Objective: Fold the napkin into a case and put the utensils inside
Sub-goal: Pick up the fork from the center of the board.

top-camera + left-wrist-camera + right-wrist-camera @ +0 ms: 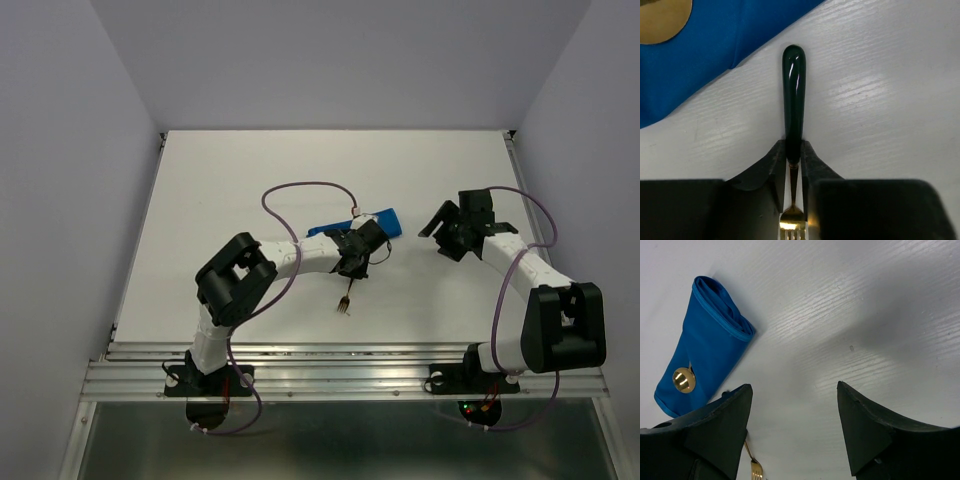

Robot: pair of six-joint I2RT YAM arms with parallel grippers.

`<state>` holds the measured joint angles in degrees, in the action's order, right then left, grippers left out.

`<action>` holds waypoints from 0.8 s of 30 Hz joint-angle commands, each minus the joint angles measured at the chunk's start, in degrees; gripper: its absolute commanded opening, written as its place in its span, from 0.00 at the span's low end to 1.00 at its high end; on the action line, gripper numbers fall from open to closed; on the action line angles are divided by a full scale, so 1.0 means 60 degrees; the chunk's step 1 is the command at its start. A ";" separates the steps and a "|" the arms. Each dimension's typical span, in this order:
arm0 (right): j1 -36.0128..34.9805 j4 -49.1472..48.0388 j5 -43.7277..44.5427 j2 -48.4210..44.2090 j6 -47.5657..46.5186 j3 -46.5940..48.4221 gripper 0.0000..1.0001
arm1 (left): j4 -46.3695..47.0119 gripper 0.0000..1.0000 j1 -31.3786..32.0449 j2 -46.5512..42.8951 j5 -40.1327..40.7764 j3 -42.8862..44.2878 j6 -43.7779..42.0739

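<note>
**Inserting the second utensil.** We show the left gripper [794, 161] closed on the fork [793, 90]. Its jaws pinch the neck where the dark green handle meets the gold stem. The tines sit behind the gripper and the handle projects forward over the desk [880, 100]. The folded blue case [702, 340] lies just ahead and to this gripper's left. It holds the spoon [683, 379], of which only the gold bowl shows. The right gripper [794, 392] hovers wide open and empty, with the case ahead to its left. We judge that the next move calls for aiming the handle at the case mouth, then sliding it in beside the spoon.
</note>
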<state>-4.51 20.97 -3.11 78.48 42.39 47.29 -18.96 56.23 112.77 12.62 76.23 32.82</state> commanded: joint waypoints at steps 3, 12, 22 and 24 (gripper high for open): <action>0.0034 -0.0258 -0.0125 -0.0130 -0.0005 0.0146 0.74 | -0.0545 0.20 0.0033 0.0204 -0.0038 0.0216 -0.0532; 0.0034 -0.0302 -0.0184 -0.0145 -0.0005 0.0117 0.74 | -0.1072 0.36 0.0033 -0.0075 -0.0843 0.0347 -0.1499; 0.0034 -0.0360 -0.0199 -0.0189 0.0024 0.0014 0.74 | -0.1162 0.34 0.0018 0.0189 -0.0977 0.0611 -0.1661; 0.0034 -0.0404 -0.0228 -0.0174 0.0025 0.0000 0.74 | -0.1132 0.21 -0.0040 0.0277 -0.0874 0.0655 -0.1807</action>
<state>-4.51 20.93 -4.36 78.48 42.44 47.29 -23.83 56.16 113.34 7.46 78.37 23.88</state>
